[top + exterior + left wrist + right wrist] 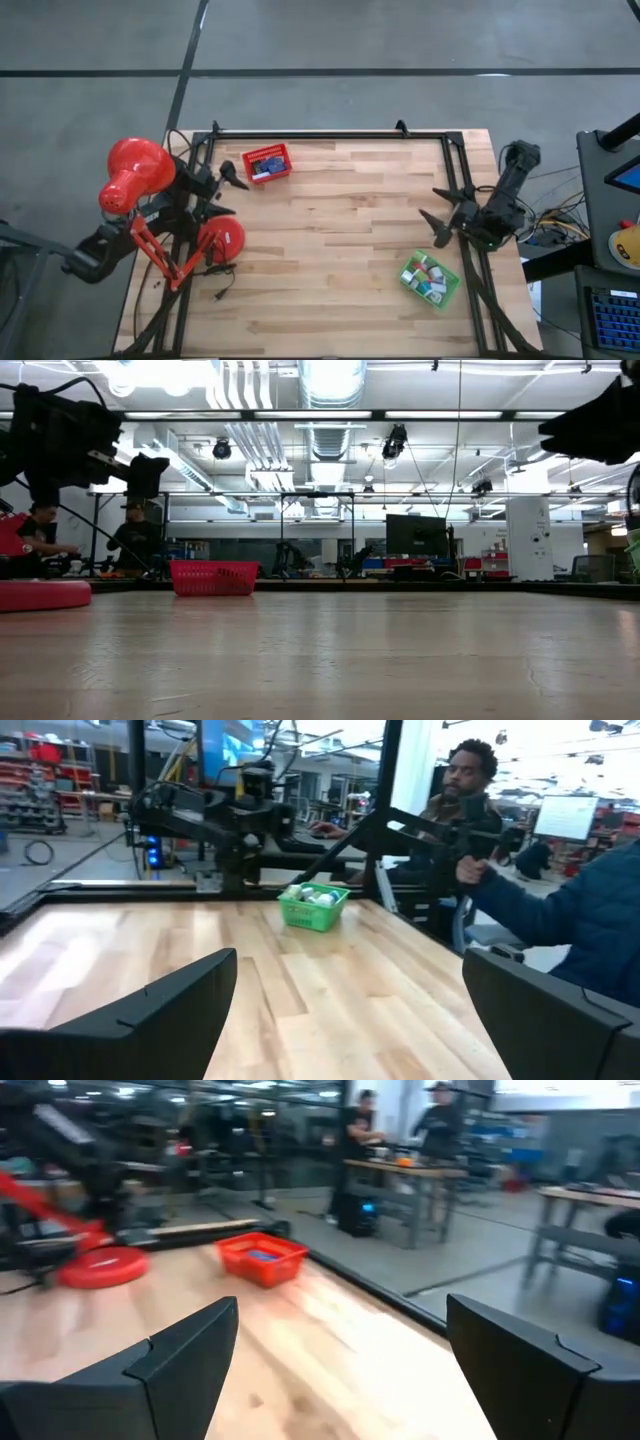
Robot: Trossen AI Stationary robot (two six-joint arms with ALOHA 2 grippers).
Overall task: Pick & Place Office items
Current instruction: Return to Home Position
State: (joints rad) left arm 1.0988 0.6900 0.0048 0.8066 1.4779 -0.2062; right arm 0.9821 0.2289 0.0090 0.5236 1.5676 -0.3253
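Holding office items (430, 275), one red tray (262, 1270) and one green tray (312, 914) sit apart.

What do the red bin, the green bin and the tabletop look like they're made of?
Red bin: probably plastic, with open lattice walls in one even colour. Green bin: likely the same, with similar lattice walls. Tabletop: wood, pale strips joined side by side, smooth finish.

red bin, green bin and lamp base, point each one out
red bin (213, 578), low view, on its facing side wall
green bin (312, 914), left wrist view, on its near wall
lamp base (225, 240), high view, middle of the red disc
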